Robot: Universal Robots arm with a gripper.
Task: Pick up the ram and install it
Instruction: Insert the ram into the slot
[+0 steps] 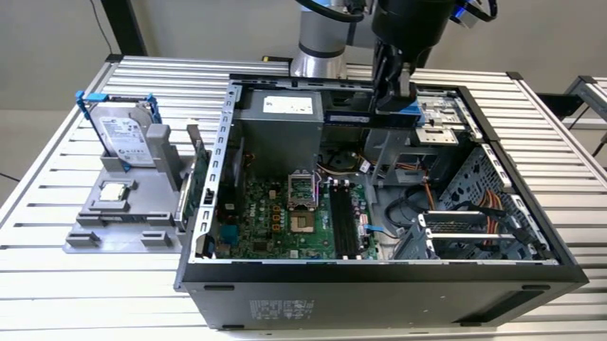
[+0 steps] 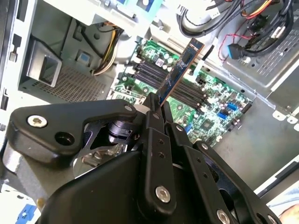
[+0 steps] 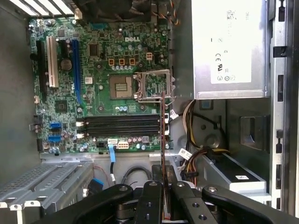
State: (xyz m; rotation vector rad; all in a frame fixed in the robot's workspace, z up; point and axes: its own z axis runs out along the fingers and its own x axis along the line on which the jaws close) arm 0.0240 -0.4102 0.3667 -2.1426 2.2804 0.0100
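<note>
- The gripper (image 2: 156, 103) is closed down to the thickness of the ram (image 2: 182, 65), pinching one end of the stick between its black fingertips (image 2: 150, 100).
- In the second wrist view the rest of the ram juts out from the fingertips, free in the air over the green motherboard (image 2: 212, 109), and is not seated in any slot.
- In the first wrist view the ram (image 3: 162, 130) is seen edge-on as a thin dark line. It rises from the gripper (image 3: 162, 184) and crosses the end of the black memory slots (image 3: 121, 126) nearest the power supply (image 3: 229, 46).
- The slots lie side by side just beside the processor socket (image 3: 154, 86), whose metal frame stands open.
- In the exterior view the arm (image 1: 408, 21) reaches down into the open computer case (image 1: 379, 284), over the middle of its far long side.
- Outside the case, on the exterior view's left, a grey holder (image 1: 114, 231) carries a hard drive (image 1: 124, 135) upright in a blue frame, with a small square processor chip (image 1: 114, 190) in front of it.
- Case and holder rest on a slatted metal table (image 1: 57, 284).
</note>
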